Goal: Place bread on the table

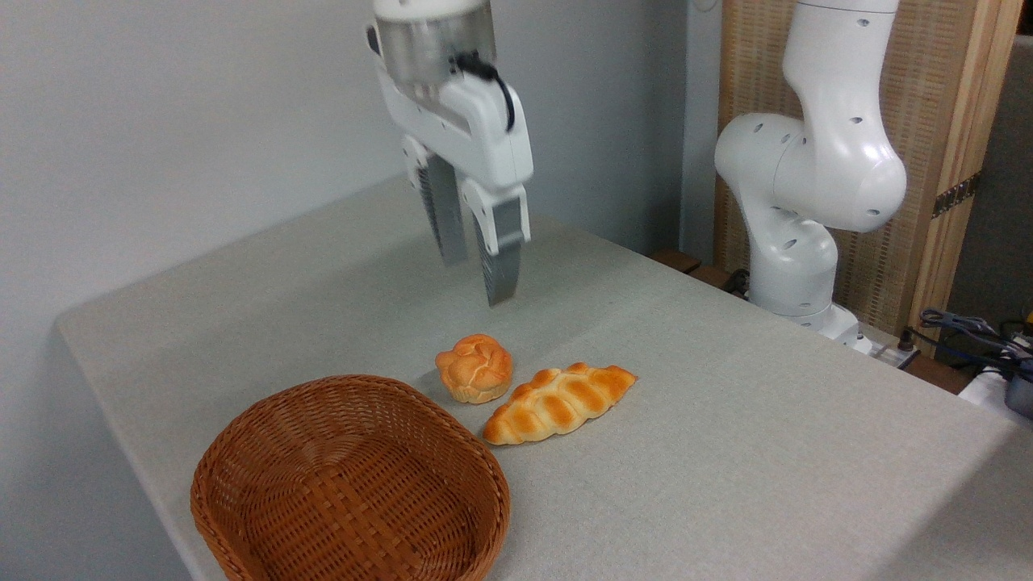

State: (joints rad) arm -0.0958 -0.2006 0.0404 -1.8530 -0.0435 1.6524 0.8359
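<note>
hanging in the air above the counter (726, 420), the tool (476, 274) points its two ribbed grey fingers (502, 258) downward with a wide gap between them; the jaws stand fully open and grip nothing. its white housing runs up to a metallic collar that the top edge of the frame cuts off, so the wrist above cannot be seen.

below the tool and a little toward the camera sits the small round bun (474, 368), well under the fingertips and not touched by them. just right of the bun and nearer the camera lies the bread (561, 401), a long braided loaf flat on the counter, angled so its far tip points right and its near tip points toward the basket (242, 476). whether the bun and bread touch is hard to tell; they lie very close. the basket sits lower left of the tool, nearest the camera, its bottom rim cropped by the frame and its inside holding nothing visible.

far to the right of the tool stands the robot arm's base (795, 242), its top cropped, in front of a wooden panel (952, 161). at the right edge some cables (968, 327) are partly cut off and hard to make out.
</note>
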